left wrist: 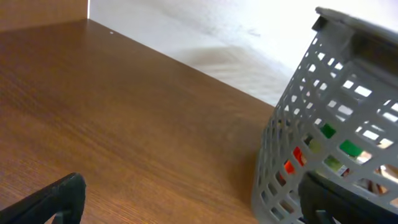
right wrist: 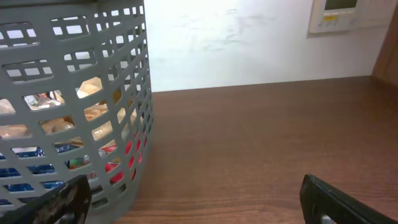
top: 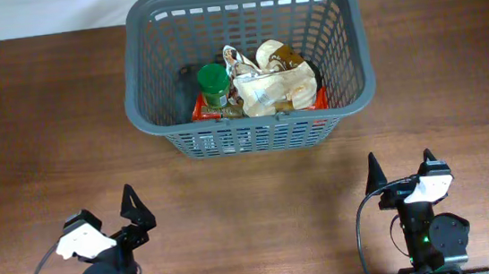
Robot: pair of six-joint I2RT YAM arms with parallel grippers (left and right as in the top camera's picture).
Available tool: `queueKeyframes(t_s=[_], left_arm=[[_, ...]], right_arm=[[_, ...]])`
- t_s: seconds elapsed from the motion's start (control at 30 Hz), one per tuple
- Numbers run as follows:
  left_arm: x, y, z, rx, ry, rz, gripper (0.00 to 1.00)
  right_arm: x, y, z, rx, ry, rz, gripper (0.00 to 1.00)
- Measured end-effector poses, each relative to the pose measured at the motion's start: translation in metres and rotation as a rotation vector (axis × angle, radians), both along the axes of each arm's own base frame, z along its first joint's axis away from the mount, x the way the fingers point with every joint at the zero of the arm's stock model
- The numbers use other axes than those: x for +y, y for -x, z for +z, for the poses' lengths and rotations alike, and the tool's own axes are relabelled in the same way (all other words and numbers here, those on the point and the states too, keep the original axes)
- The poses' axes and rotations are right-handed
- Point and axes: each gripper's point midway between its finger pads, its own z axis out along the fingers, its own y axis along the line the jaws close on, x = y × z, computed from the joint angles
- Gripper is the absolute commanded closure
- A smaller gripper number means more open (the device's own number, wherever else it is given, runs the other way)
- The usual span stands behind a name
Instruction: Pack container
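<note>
The container (top: 146, 92), a large dark grey slotted basket, stands at the far middle of the table. Inside it lie a green-lidded jar (top: 214, 84), crumpled beige and brown bags (top: 271, 85) and a red packet (top: 317, 100). The basket also shows at the right of the left wrist view (left wrist: 311, 112) and at the left of the right wrist view (right wrist: 74, 93). My left gripper (top: 111, 215) is open and empty near the front left. My right gripper (top: 401, 169) is open and empty near the front right. Both are well short of the basket.
The brown wooden table (top: 47, 138) runs to a white wall at the back. A white wall panel (right wrist: 339, 14) shows in the right wrist view.
</note>
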Motion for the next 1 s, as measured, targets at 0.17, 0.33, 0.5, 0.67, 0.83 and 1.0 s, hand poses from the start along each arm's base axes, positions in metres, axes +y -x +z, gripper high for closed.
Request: queueKeyframes(t_s=[0.17, 0.33, 0.5, 0.67, 0.83, 1.0], left_arm=[[0.000, -0.001, -0.008, 0.021, -0.023, -0.005, 0.01], [0.000, -0.001, -0.008, 0.054, -0.155, -0.032, 0.01], [0.000, -0.001, -0.008, 0.084, -0.276, -0.056, 0.01], [-0.001, -0.004, -0.023, 0.120, -0.327, -0.076, 0.01], [-0.006, -0.008, -0.035, 0.145, -0.393, -0.126, 0.01], [-0.007, -0.010, -0.029, 0.135, -0.476, -0.145, 0.01]], right_arm=[[0.000, 0.000, 0.000, 0.000, 0.001, 0.000, 0.01], [0.000, 0.000, 0.000, 0.000, 0.001, 0.000, 0.01], [0.000, 0.000, 0.000, 0.000, 0.000, 0.000, 0.01], [0.000, 0.000, 0.000, 0.000, 0.000, 0.000, 0.01], [0.000, 0.000, 0.000, 0.000, 0.000, 0.000, 0.01], [0.000, 0.000, 0.000, 0.000, 0.000, 0.000, 0.01]])
